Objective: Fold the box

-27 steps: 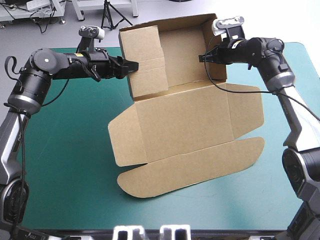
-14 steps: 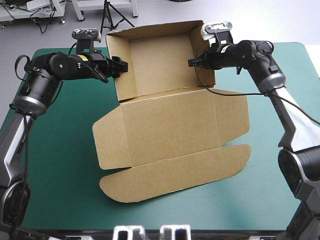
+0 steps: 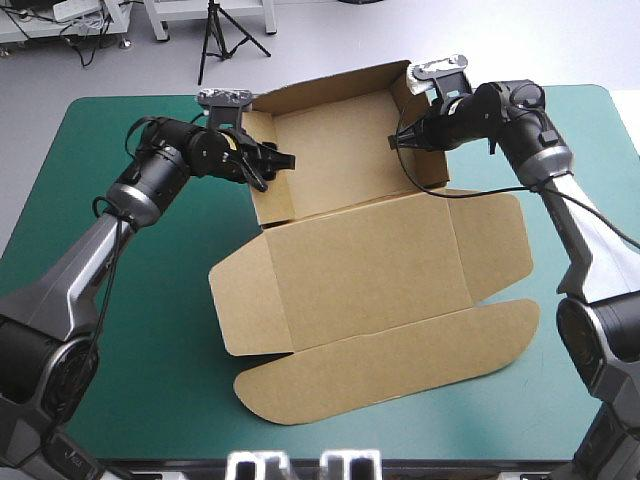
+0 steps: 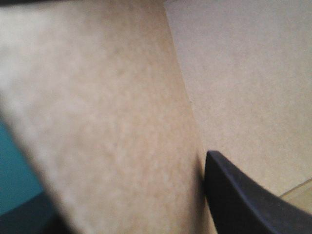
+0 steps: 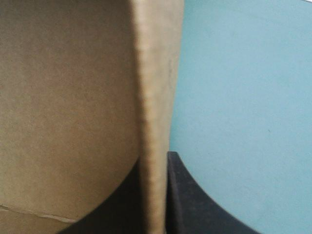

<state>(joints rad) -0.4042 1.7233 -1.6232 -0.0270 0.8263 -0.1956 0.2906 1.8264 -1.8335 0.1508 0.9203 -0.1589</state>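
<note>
Since just before, the box [image 3: 370, 270] has slid toward the right edge of the teal-green surface [image 3: 130, 330] and turned a little, and the left arm has swung in after it. Nearest lies a long flap with rounded ends, flat matte brown board. Beyond it spreads the broad lid panel with angled side wings, creased where the panels join. At the far side the tray stands with its thin walls raised. The left pincer [image 3: 275, 162] is open around the tray's left wall, one black finger [image 4: 239, 200] pressed against the inner face. The right pincer [image 3: 398, 140] pinches the right wall, its fibrous cut edge squeezed between both fingers.
</note>
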